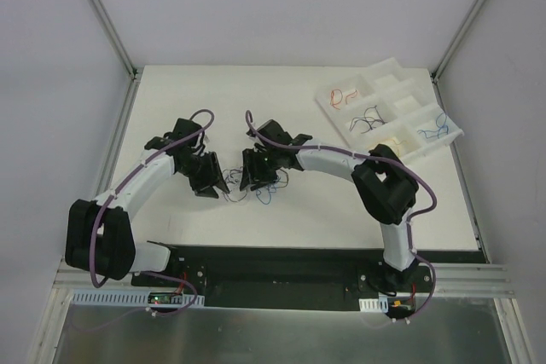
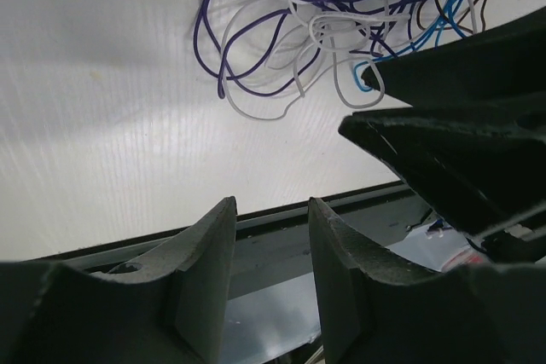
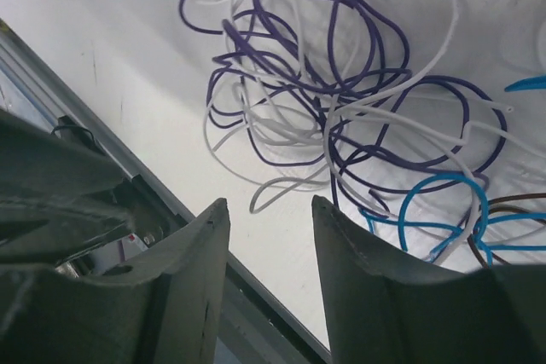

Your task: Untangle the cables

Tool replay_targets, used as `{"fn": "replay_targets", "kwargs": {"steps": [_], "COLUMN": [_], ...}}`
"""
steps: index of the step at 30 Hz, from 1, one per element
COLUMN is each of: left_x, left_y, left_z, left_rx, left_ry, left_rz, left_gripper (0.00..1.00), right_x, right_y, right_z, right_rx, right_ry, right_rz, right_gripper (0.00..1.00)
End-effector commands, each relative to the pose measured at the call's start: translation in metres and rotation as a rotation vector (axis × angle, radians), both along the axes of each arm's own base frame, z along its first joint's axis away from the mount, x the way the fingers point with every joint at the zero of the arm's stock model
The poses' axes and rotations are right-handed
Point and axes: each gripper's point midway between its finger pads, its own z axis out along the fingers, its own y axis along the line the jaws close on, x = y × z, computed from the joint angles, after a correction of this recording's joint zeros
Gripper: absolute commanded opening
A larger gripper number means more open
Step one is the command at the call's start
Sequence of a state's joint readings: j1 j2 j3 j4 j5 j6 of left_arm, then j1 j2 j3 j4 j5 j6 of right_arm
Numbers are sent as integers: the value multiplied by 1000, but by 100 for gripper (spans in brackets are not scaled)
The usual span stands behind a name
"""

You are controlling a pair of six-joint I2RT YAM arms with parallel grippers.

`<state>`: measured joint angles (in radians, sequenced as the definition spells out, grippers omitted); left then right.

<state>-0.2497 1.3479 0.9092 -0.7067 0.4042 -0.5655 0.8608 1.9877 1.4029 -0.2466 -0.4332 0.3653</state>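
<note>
Top external: left gripper (image 1: 209, 183) and right gripper (image 1: 250, 178) flank tangled cables (image 1: 269, 189), likely lining up opposing pulls; both jaws parted, nothing held.

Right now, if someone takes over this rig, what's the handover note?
Left gripper: open, empty, beside the tangle of thin purple, white and blue wires.
Right gripper: open, empty, on the tangle's other side.
Done: red wires, black wires and blue wires lie in separate compartments of the white divided plastic tray.
Left: pull the tangle apart.
</note>
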Motion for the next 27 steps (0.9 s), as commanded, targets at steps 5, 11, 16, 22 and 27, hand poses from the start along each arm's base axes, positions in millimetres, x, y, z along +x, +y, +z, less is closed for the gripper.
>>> {"fn": "replay_targets", "kwargs": {"steps": [5, 11, 16, 22, 27], "left_x": [-10, -5, 16, 47, 56], "left_y": [5, 2, -7, -43, -67], "left_z": [11, 23, 42, 88, 107], "left_rx": [-13, -36, -75, -292, -407], "left_ry": [-24, -67, -178, -406, -477], "left_rz": [62, 32, -45, -218, -325], "left_gripper": [39, 40, 48, 69, 75], "right_x": [19, 14, 12, -6, 0], "right_y": [22, 19, -3, -27, -41], "right_z": [3, 14, 67, 143, 174], "right_rx": [1, -22, 108, 425, 518], "right_ry": [-71, -70, -122, 5, 7], "right_rz": [-60, 1, 90, 260, 226], "right_gripper": [38, 10, 0, 1, 0]}}
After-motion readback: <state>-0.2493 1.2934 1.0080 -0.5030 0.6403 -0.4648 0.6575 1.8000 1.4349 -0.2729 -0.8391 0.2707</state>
